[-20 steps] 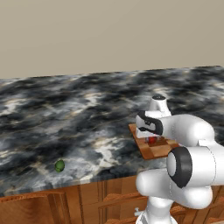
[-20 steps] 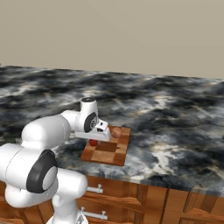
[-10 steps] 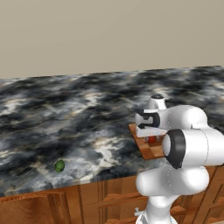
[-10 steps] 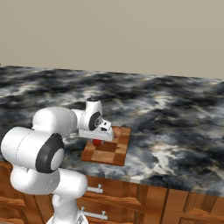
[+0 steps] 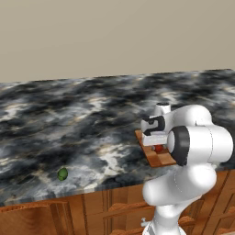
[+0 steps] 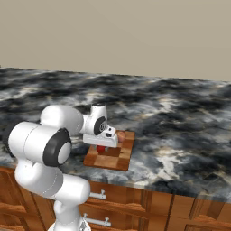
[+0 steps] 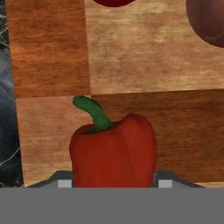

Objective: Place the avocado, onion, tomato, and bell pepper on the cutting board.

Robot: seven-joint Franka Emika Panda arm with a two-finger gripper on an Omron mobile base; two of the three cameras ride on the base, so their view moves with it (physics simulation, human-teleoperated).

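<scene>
- Now closed on the bell pepper: fingers pressed against its two flanks, no gap visible on either side, stem curling up and away from the hand.
- Bell pepper just over the near left part of the cutting board; impossible to tell from the hand view whether resting on the wood or held a little above it.
- Tomato and onion already on the board, farther along it, both well apart from the pepper.
- Avocado alone on the table, well off to the left, close to the near edge.
- Probably light, hollow and thin-walled, with a waxy, slippery skin: likely to dent under a hard squeeze and to slide from a loose one. Best taken across the broad shoulders, as here, never by the stem.
- Avocado judged denser, firmer and egg-shaped, prone to roll; best gripped across its narrow middle.
- Hand view: gives the contact at the fingers and the spacing of the produce on the board, but none of the height.
- Left base view: alone in showing the avocado; much of the board hidden behind the arm.
- Right base view: lays out much of the board, its far left part hidden behind the hand, with the onion on its far side, and a red spot under the hand too small to name.
</scene>
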